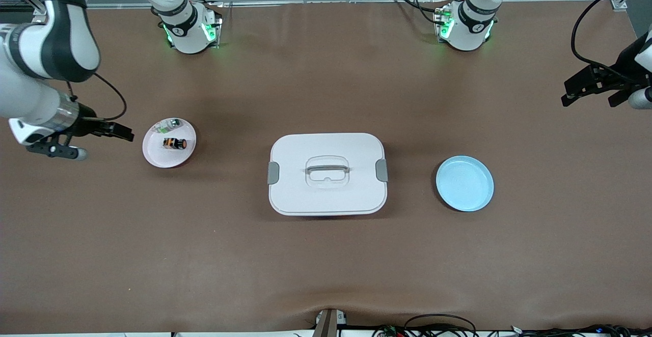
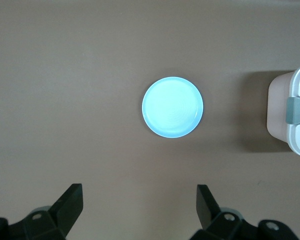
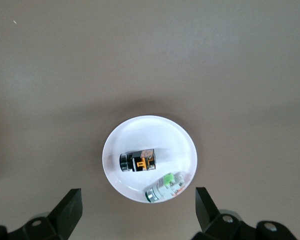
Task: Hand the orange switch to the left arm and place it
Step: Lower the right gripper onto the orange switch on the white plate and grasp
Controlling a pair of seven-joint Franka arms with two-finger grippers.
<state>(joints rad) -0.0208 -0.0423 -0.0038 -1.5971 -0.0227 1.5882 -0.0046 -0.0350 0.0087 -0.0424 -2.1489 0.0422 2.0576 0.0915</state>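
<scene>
Pickup is not yet begun: small black orange switch [image 1: 174, 143] lies in round pink plate [image 1: 153, 156] at middle left, so right gripper [image 1: 118, 129], fingers apart, must descend onto it while left gripper [image 1: 588, 88], also spread, waits at upper right.

Nothing here is offering a word I can actually read. The orange switch [image 3: 138, 161], lying on its pink plate [image 3: 115, 150], is showing an orange mark on its black side that looks rather like a letter T, though I am not making it out for certain. The arm bases [image 1: 189, 29] are wearing dark bands with pale lettering and a small round emblem, and that lettering is staying too small to read. The box [image 1: 327, 174] lid is showing no label, and the blue plate [image 1: 464, 183] is carrying none either.
</scene>
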